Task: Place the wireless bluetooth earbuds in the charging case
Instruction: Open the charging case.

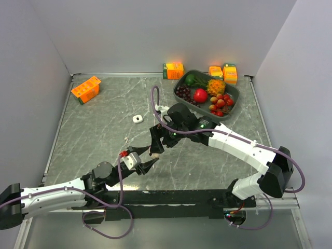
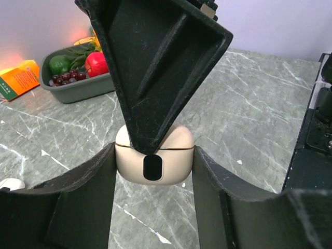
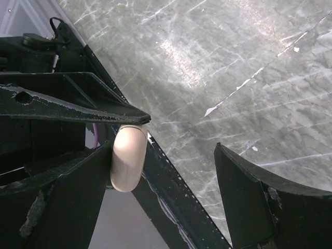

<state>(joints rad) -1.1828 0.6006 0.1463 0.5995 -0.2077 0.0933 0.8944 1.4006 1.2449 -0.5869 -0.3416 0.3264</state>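
Note:
A beige charging case (image 2: 174, 155), lid down with its seam showing, sits between the two fingers of my left gripper (image 2: 154, 155), which is shut on it above the table. It also shows in the right wrist view (image 3: 128, 155) and as a small spot from above (image 1: 153, 154). My right gripper (image 3: 171, 181) is open wide; one finger (image 2: 155, 78) lies against the top of the case, the other stands well clear. From above the two grippers meet at mid-table, right (image 1: 155, 141) over left (image 1: 147, 163). A small white case (image 1: 137, 119) lies farther back. A beige earbud lies on the table, left of the grippers.
A grey-green tray (image 1: 234, 93) of plastic fruit stands at the back right, with orange cartons (image 1: 173, 70) behind it. An orange box (image 1: 85, 89) lies at the back left. The tray (image 2: 78, 88) also shows in the left wrist view. The arm bases line the near edge.

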